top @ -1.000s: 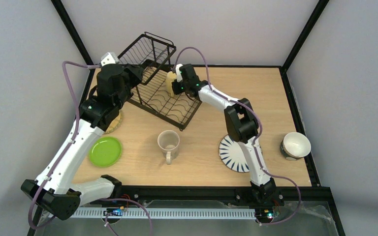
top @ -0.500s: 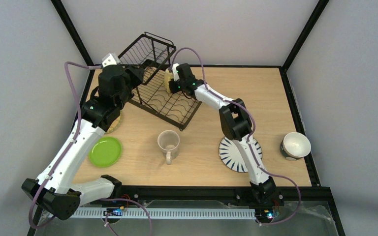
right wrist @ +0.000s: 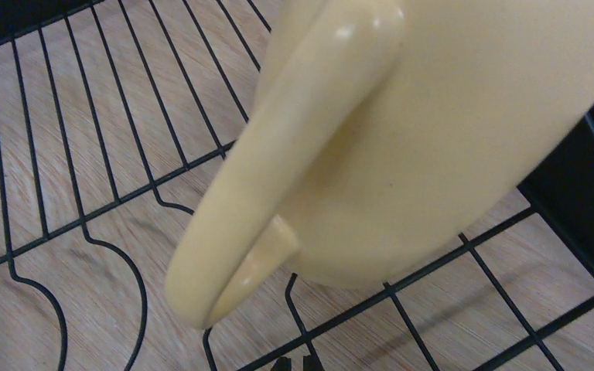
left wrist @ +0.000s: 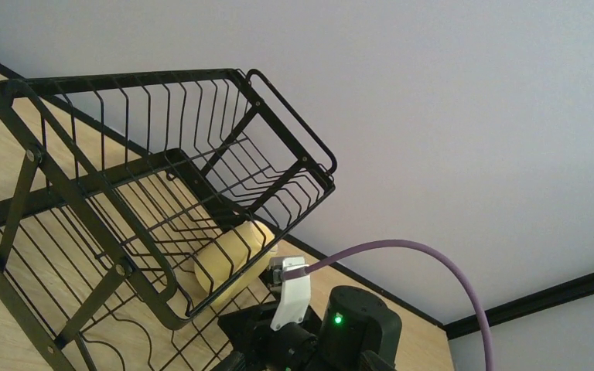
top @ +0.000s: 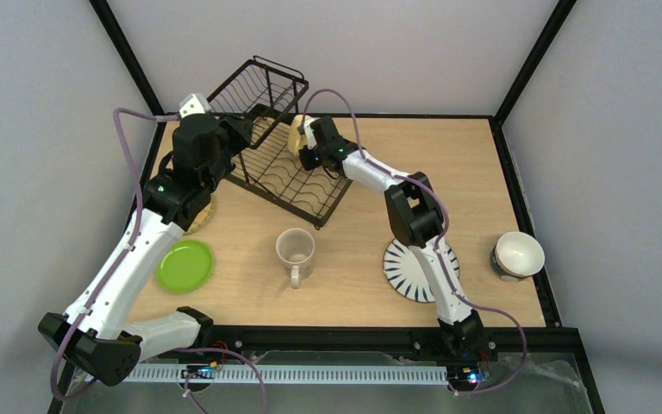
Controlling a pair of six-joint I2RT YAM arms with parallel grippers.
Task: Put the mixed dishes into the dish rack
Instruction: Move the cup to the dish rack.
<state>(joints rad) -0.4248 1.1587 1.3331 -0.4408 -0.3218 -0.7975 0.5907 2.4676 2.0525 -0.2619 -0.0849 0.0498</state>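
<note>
Over the dish rack [right wrist: 580, 193], closed right fingers [right wrist: 309, 363] are empty beside the yellow mug [right wrist: 433, 154].

- Your left gripper [top: 231, 131] hides its jaws: from above its own wrist covers them, and its camera shows only their tips at the bottom edge.
- The yellow mug [right wrist: 402, 139] overruns the right wrist view's top and right edges.
- The left arm [top: 129, 259] hides most of the yellow woven-look plate [top: 207, 217].
- The right arm [top: 438, 263] crosses the white plate with dark radial stripes [top: 401, 269].
</note>
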